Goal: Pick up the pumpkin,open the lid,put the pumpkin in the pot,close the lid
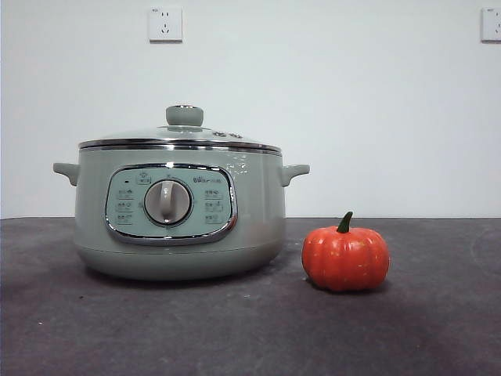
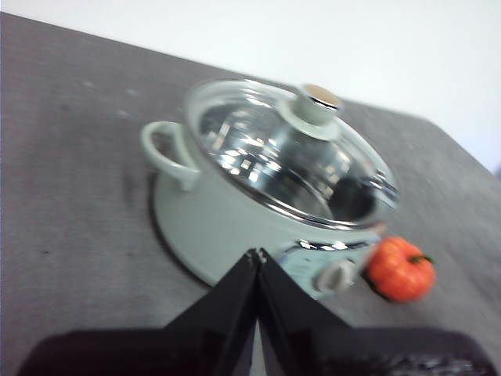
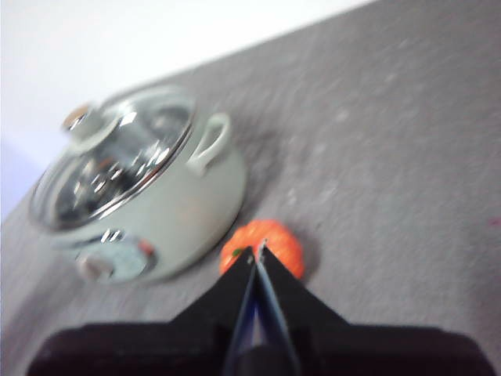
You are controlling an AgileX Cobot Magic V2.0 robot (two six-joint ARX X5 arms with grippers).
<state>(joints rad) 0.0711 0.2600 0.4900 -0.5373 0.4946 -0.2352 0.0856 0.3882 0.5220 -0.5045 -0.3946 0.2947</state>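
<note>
The pale green pot [image 1: 180, 207] stands on the dark table with its lid [image 1: 182, 138] seated on top, knob [image 1: 185, 116] upright. The small orange pumpkin [image 1: 345, 258] sits on the table just right of the pot, apart from it. Neither arm shows in the front view. My left gripper [image 2: 257, 254] hovers high above the table on the pot's [image 2: 258, 196] panel side, jaws shut with nothing between them; the pumpkin [image 2: 400, 269] lies off to one side. My right gripper [image 3: 255, 251] hangs high above the table, short of the pumpkin [image 3: 266, 244], jaws shut and empty, the pot [image 3: 145, 200] beside it.
A white wall with two power sockets [image 1: 165, 23] rises behind the table. The dark grey table surface [image 1: 250, 329] stretches in front of and around the pot.
</note>
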